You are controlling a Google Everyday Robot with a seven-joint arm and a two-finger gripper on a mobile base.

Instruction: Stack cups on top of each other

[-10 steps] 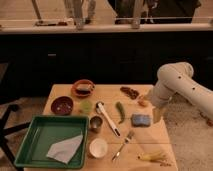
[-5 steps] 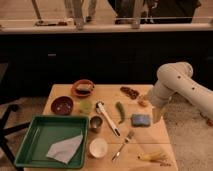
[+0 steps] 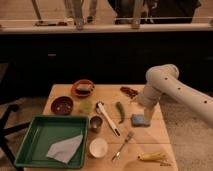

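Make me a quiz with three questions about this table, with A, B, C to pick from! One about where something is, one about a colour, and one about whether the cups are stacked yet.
1. Where is the robot's tool?
A) at the table's left edge
B) at the right side, just above the small blue sponge
C) under the table

2. What colour is the flat plastic tray?
A) green
B) orange
C) pink

3. How are the pale yellow-green plastic cup and the dull silver-grey metal cup?
A) stacked
B) each standing on the wooden table, neither inside the other
C) both in the tray

Answers:
1 B, because the white arm ends over the sponge.
2 A, because the tray's walls and floor are green.
3 B, because the two cups stand next to each other by the tray's corner.
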